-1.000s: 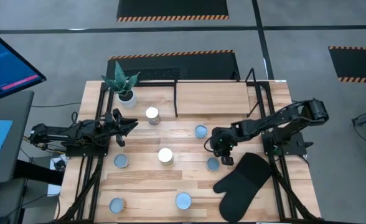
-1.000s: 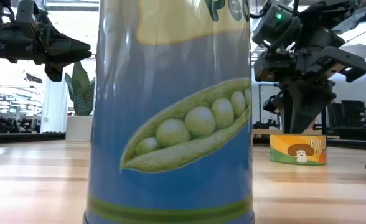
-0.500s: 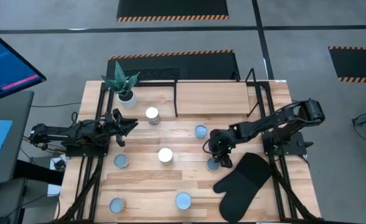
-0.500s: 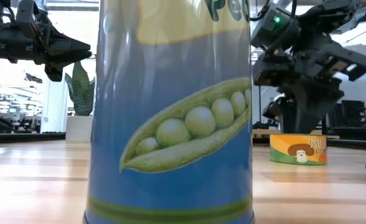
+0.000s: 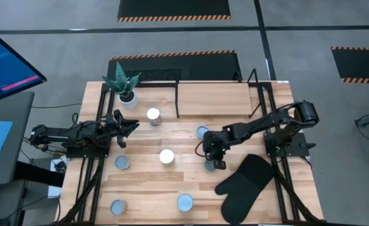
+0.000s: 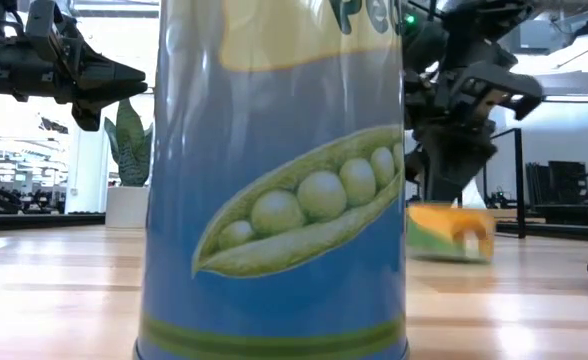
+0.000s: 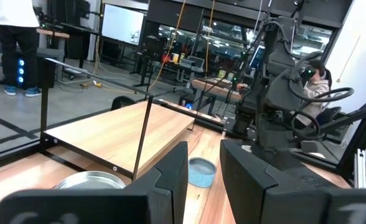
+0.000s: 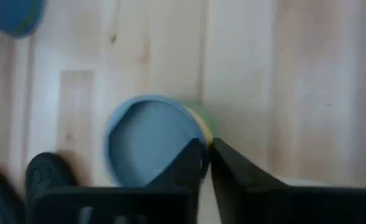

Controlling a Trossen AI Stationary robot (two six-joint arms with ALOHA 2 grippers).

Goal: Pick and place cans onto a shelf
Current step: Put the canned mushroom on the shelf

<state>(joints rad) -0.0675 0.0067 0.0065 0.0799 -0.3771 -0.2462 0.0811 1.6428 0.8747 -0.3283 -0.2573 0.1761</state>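
Cans stand scattered on the table (image 5: 235,94), none shelved. Right gripper (image 5: 213,157) is over one can (image 8: 147,138) beside the mitt (image 5: 242,183), fingers nearly together at its rim — they are closing to pinch it. Left gripper (image 5: 123,127) waits, fingers apart.

The right gripper (image 5: 213,159) has moved slightly left, nudging the mushroom can (image 6: 450,232) leftward.
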